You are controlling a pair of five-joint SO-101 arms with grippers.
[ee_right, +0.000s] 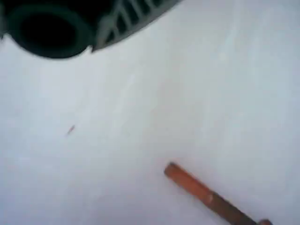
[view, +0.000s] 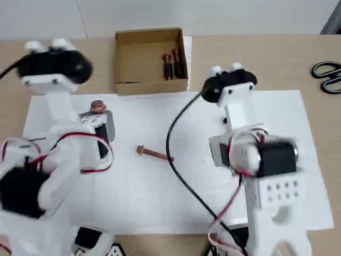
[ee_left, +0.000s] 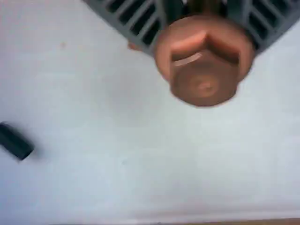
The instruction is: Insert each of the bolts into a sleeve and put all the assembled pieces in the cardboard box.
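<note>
The cardboard box stands at the table's far edge, just beyond the far edge of a white sheet of paper that covers the middle of the table. Two assembled pieces lie side by side against the box's right wall, each a copper bolt seated in a dark sleeve.

The left gripper is over the left part of the sheet, near its far edge. Its ribbed grey fingers are clamped on a bolt, whose copper hexagonal head sticks out past the fingertips. In the left wrist view, a spare sleeve, short and black, lies on the sheet, well apart from the held bolt.

The right gripper is over the right half of the sheet, roughly midway between its near and far edges. In the right wrist view it is closed on a black sleeve, whose open round end faces the camera, with a ribbed finger touching its side.

A loose bolt lies flat near the middle of the sheet, between the two grippers and touching neither; its head points towards the sheet's left edge. A black cable runs from the right arm across the sheet to its near edge. A pair of scissors lies on the bare table at its right edge.
</note>
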